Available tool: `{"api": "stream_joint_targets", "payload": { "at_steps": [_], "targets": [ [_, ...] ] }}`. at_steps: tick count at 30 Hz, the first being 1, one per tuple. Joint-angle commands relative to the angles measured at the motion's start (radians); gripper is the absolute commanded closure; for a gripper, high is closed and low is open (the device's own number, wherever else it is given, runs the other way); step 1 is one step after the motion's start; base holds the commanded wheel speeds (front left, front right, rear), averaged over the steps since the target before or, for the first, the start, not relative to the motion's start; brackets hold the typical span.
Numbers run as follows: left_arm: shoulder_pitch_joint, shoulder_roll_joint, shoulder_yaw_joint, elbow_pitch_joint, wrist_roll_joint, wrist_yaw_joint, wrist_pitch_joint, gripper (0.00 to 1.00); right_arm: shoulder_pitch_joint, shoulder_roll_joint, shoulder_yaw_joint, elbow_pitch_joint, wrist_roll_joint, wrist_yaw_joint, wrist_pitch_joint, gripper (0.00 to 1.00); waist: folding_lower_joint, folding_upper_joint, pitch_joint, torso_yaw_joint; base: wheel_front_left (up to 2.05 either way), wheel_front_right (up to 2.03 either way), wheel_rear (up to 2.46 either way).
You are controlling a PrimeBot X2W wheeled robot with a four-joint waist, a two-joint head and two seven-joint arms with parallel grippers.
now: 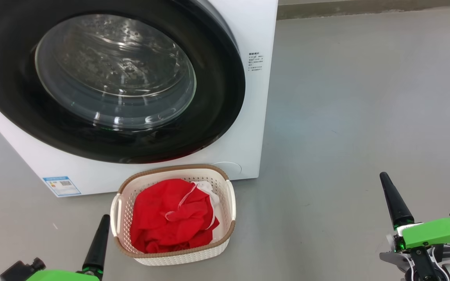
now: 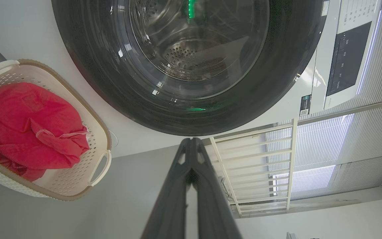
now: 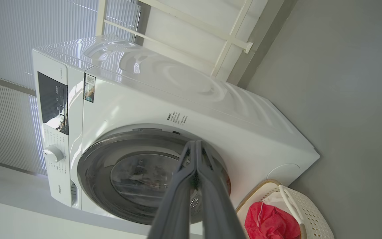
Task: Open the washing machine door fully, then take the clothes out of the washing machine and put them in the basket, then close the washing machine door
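Much bare floor point(image 1: 358, 117) right of the basket point(image 1: 180, 257)

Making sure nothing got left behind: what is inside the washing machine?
Through the glass of the washing machine door, the bare perforated drum shows, seemingly empty. The black rim hides the drum's outer edges.
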Motion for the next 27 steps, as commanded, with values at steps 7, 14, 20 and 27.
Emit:
{"api": "stream_joint_targets", "payload": {
  "at_steps": [7,14,20,27],
  "targets": [
    [-0.05,0.018,0.043,0.0,-0.098,-0.019,0.026,1.0,-0.02,-0.015,0.004,-0.016,0.094,0.0,0.029,1.0,0.0,0.0,-0.005,0.005,0.0,0.0,0.0],
    [-0.055,0.018,0.055,0.019,-0.188,-0.026,0.05,1.0,-0.019,-0.014,-0.009,-0.007,0.181,-0.001,0.053,1.0,0.0,0.0,-0.011,0.01,0.0,0.0,0.0],
    [-0.058,0.017,0.063,0.032,-0.245,-0.031,0.066,1.0,-0.019,-0.014,-0.017,-0.002,0.235,-0.001,0.069,1.0,0.0,0.0,-0.014,0.013,0.0,0.0,0.0],
    [-0.059,0.016,0.069,0.037,-0.266,-0.033,0.074,1.0,-0.019,-0.012,-0.023,0.0,0.256,-0.001,0.077,1.0,0.0,0.0,-0.015,0.015,0.0,0.0,0.0]
  ]
}}
